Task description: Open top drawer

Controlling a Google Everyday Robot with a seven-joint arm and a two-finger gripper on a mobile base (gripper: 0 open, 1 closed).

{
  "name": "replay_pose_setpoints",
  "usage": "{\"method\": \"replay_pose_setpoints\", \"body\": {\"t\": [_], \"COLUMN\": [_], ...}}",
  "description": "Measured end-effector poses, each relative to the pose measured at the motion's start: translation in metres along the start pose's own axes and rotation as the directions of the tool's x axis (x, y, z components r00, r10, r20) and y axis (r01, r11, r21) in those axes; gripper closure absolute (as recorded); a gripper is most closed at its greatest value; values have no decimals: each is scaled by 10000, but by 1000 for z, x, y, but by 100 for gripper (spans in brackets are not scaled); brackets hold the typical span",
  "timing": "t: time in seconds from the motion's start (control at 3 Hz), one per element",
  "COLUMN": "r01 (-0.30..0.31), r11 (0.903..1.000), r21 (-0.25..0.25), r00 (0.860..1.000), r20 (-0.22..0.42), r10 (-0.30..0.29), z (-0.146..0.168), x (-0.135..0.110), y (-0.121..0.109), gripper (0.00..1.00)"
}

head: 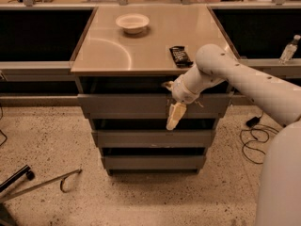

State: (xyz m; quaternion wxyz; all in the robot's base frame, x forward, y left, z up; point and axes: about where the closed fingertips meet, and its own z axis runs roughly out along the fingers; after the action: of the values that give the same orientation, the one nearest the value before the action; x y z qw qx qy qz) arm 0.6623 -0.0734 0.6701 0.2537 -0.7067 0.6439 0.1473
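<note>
Spread jaws at top drawer (122, 106) front; bowl (132, 22), black packet above.

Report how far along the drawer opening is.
Done: the gripper is at the front of the top drawer, right of centre. Not yet in hand: the pull; the drawer looks barely out, only a dark gap under the countertop. Left: drawing it fully open.

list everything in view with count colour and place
top drawer: 1, grey, just under the countertop
lower drawers: 2, grey, stacked below it
countertop: 1, beige, over the drawers
bowl: 1, white, back of countertop
dark flat object: 1, black, countertop's right front
bottle: 1, clear, far right
cable: 1, black, floor at right
metal stand: 1, dark, floor lower left
arm: 1, white, from the right
gripper: 1, cream, at top drawer's front
</note>
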Motion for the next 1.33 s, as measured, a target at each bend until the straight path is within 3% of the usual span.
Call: {"method": "replay_pose_setpoints", "body": {"t": [0.67, 1.0, 1.33], "r01": [-754, -1199, -1204], "r11": [9911, 9813, 9810], "r21": [-1094, -1503, -1520], "r00": [9971, 9915, 9914], "r20": [-30, 315, 319], "r10": [755, 1260, 1266], "z": [21, 4, 5], "x": [19, 4, 4], "y": [21, 55, 56], "gripper": [0, 0, 0]}}
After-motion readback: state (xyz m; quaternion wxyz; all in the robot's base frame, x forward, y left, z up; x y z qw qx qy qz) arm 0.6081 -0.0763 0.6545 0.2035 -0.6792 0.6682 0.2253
